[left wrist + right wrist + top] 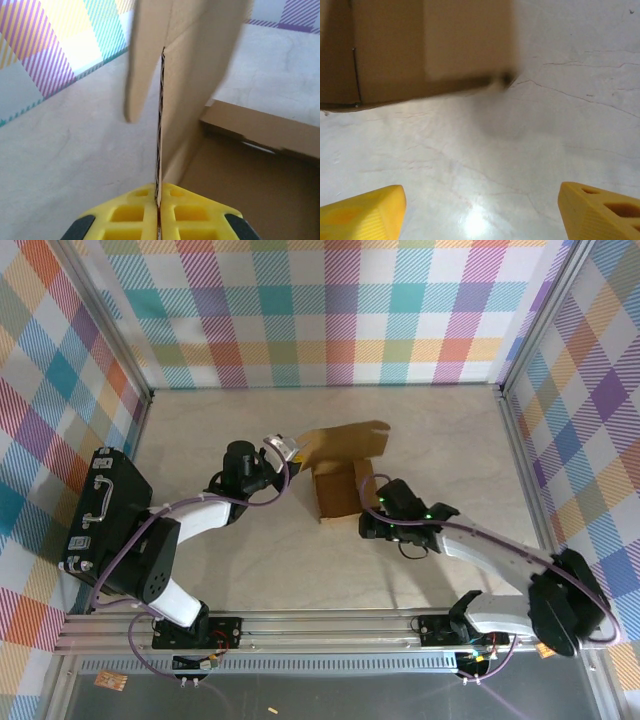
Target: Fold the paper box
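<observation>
The paper box (340,472) is brown cardboard, partly folded, in the middle of the table with a wide flap standing up at its far side. My left gripper (295,452) is at the flap's left end. In the left wrist view its yellow fingers (130,212) are shut on the flap's thin edge (160,125), with the box's open inside (250,175) to the right. My right gripper (372,492) is by the box's right side. In the right wrist view the right gripper (480,215) is open over bare table, and the box (410,50) is ahead at the upper left.
A black hard case with a handle (105,510) lies at the table's left edge, beside the left arm. Checked walls (330,310) close in the back and both sides. Bare pale tabletop (450,440) lies right of the box.
</observation>
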You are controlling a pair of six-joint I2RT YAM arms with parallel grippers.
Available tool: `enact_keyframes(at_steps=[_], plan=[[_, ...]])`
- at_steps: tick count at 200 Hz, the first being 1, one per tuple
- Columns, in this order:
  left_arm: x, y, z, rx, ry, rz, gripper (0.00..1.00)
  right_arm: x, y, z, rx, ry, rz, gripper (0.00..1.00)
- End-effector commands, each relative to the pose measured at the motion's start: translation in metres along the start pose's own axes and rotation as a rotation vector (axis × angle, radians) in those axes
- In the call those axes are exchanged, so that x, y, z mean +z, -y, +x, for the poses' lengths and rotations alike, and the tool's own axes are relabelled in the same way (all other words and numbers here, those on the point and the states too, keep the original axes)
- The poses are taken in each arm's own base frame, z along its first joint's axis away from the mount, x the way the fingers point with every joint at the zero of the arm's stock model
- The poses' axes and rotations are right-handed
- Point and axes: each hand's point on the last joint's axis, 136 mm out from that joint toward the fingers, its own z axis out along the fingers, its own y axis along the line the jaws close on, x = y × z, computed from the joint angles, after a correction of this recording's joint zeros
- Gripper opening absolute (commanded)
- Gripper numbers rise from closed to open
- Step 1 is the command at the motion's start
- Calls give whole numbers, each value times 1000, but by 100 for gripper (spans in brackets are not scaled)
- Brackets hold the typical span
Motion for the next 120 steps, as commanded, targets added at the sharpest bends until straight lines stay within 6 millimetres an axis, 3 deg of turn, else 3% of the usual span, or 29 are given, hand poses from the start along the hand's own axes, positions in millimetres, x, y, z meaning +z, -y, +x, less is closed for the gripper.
enact_keyframes(at_steps=[1,27,43,65,92,120], plan=[[-10,7,-14,-73,10,31,9,1,-13,-41,46,153,20,79],[-13,16,-11,-74,-47,93,10,-3,-9,-71,-53,265,93,89],[-12,20,-8,-76,-99,140,9,-12,-27,-76,-209,205,-36,93],[-11,22,-6,-112,-131,200,8,-21,-15,-86,-262,128,-137,96],[-9,28,-11,-153,-113,272,8,-26,-1,-111,-250,100,-259,91],[-6,29,-11,-196,-106,315,7,-8,2,-127,-212,41,-310,74]])
